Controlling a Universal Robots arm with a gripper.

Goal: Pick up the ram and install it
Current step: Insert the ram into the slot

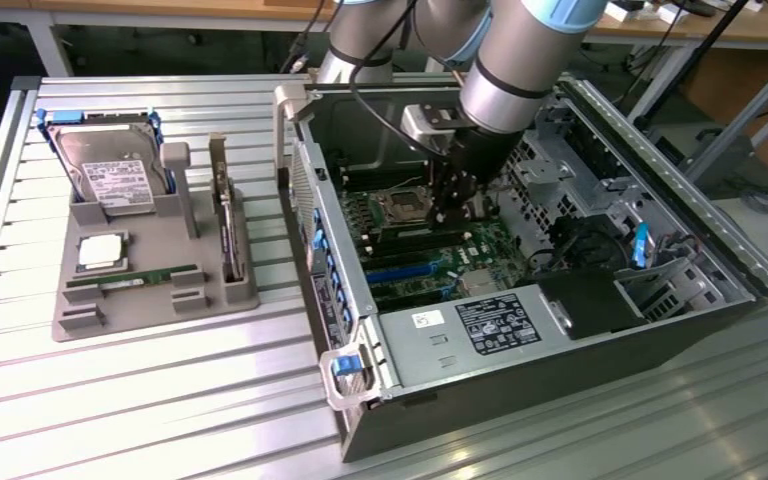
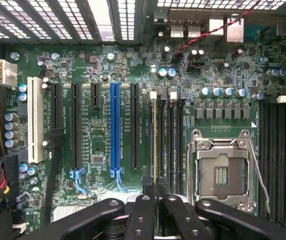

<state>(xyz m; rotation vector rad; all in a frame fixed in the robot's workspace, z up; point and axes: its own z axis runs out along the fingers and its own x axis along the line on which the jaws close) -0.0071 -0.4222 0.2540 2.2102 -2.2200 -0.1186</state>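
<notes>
I have the gripper (image 2: pixel 155 210) pinching the ram (image 2: pixel 155 145) edge-on above a memory slot (image 2: pixel 161 140), centre frame; insertion step, calling for straight, aligned downward pressure.

Open computer case (image 1: pixel 518 330) on the table (image 1: pixel 157 400), toward the exterior view's right — motherboard (image 1: pixel 424 250) inside it. Parts holder (image 1: pixel 157 270) near the table's opposite edge — hard drive (image 1: pixel 115 175) standing in its rear slot, expansion card (image 1: pixel 228 225) upright on the case side.
</notes>
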